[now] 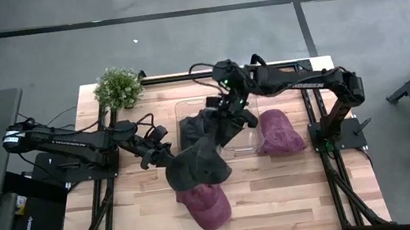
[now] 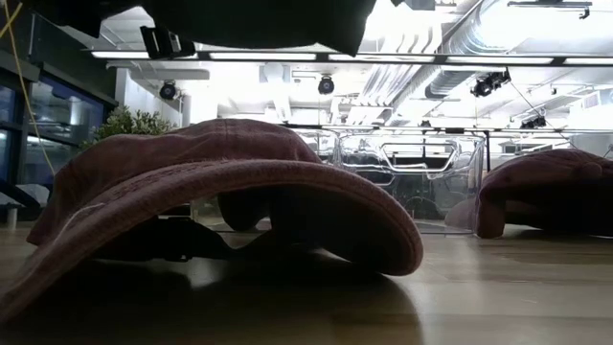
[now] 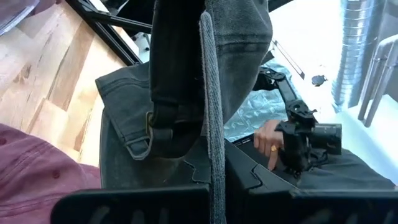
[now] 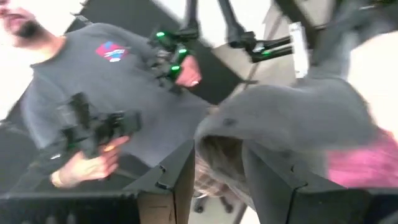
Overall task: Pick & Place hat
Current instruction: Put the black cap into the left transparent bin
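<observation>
In the high view the dark grey hat [image 1: 198, 154] hangs just left of the frame's centre, held off the wooden table [image 1: 294, 190] between the two arms. The left gripper [image 1: 163, 146] comes in from the left and is clenched on the hat's left edge; in the left wrist view its fingers [image 3: 186, 186] pinch a fold of the grey cloth with the strap and buckle showing just above. The right gripper [image 1: 230, 110] reaches down from the upper centre and has let go of the hat's upper right part — the right wrist view shows grey cloth beyond its two parted dark fingers [image 4: 180, 180].

Just below the raised hat, at lower centre, a maroon hat [image 1: 207, 207] lies flat on the table, its top edge under the grey hat's shadow. In the low view this maroon hat [image 2: 220, 192] fills the left and middle of the frame, brim forward, with the grey hat's dark underside along the top edge.

A clear plastic bin [image 1: 189, 113] sits at upper centre, partly beneath the grey hat and the right gripper. A second maroon hat [image 1: 277, 131] lies just right of the bin. A small potted plant [image 1: 118, 87] stands at the table's upper left corner, well apart from the hats.

Bare wood is open across the lower right and lower left of the table. In both wrist views a person in a grey shirt [image 4: 93, 87] shows beyond the table.
</observation>
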Controlling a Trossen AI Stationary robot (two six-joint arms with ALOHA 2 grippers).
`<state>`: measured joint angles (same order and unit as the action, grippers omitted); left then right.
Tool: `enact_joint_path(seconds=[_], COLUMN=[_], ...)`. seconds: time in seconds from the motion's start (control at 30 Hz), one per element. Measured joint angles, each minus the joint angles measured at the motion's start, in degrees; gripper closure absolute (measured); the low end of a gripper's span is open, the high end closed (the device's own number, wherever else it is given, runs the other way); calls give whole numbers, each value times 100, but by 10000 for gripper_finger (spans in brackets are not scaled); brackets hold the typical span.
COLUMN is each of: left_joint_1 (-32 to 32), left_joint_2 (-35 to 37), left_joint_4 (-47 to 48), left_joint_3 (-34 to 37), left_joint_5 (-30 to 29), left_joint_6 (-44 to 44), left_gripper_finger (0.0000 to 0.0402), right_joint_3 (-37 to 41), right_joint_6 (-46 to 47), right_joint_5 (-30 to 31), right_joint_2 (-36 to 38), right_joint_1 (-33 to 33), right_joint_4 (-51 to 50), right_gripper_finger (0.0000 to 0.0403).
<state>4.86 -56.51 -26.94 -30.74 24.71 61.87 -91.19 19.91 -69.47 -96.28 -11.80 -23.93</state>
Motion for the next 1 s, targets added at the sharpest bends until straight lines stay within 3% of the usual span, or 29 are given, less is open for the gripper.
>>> enact_joint_path(seconds=[0.17, 0.33, 0.7, 1.0], left_joint_1=[2, 2, 0, -2], left_joint_2=[0, 4, 6, 98], left_joint_4=[-6, -48, -324, -339], left_joint_3=[0, 0, -2, 159], left_joint_5=[-195, -476, -1869, -3498], left_joint_6=[-18, -98, -327, -186], left_gripper_finger=[401, 401, 401, 401], right_joint_3=[1, 1, 10, 14], right_joint_6=[-841, -1565, -1629, -1383], right_joint_5=[742, 2128, 4318, 4880], right_joint_2=[381, 903, 1750, 1959], right_joint_1=[-263, -334, -90, 118], right_joint_4=[-1102, -2152, -3193, -3285], right_gripper_finger=[274, 274, 274, 274])
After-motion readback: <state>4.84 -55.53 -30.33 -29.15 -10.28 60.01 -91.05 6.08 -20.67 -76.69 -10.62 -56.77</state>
